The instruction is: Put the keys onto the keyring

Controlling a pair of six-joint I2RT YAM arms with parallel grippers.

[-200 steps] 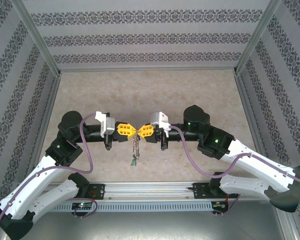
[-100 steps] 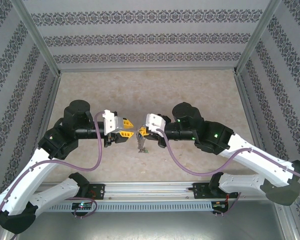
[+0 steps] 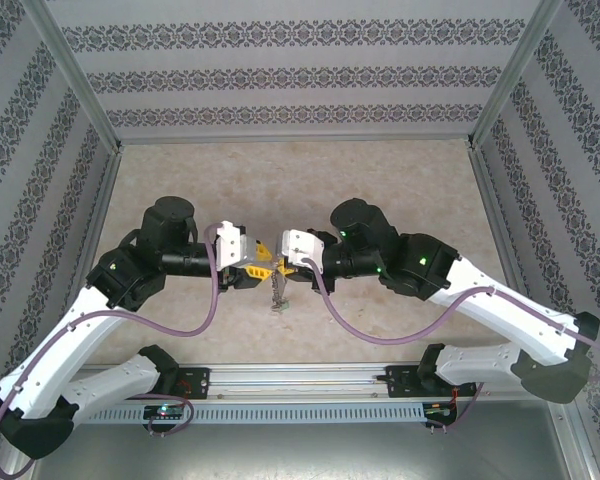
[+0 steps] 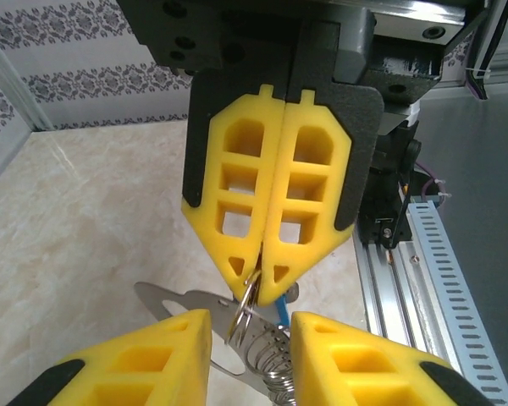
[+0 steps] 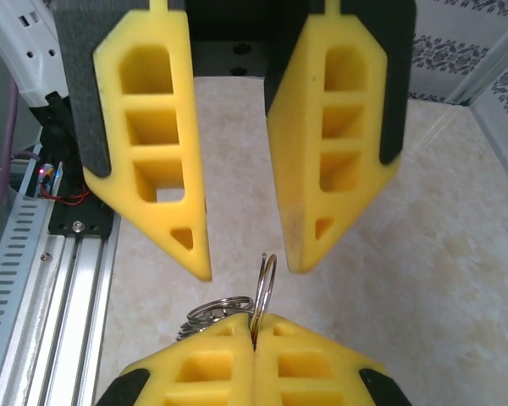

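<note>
Two hands pinched tip-to-tip a sec ago; now left hand (image 4: 250, 317) is part open, right hand (image 5: 252, 321) alone clamps split ring (image 5: 265, 283) by keyring (image 4: 173, 300). Handoff looks done. Blue key (image 4: 281, 306) threaded? Can't tell.

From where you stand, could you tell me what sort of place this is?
Probably a robot test booth: patterned walls box in a beige table, with a slotted rail at its near edge.
</note>
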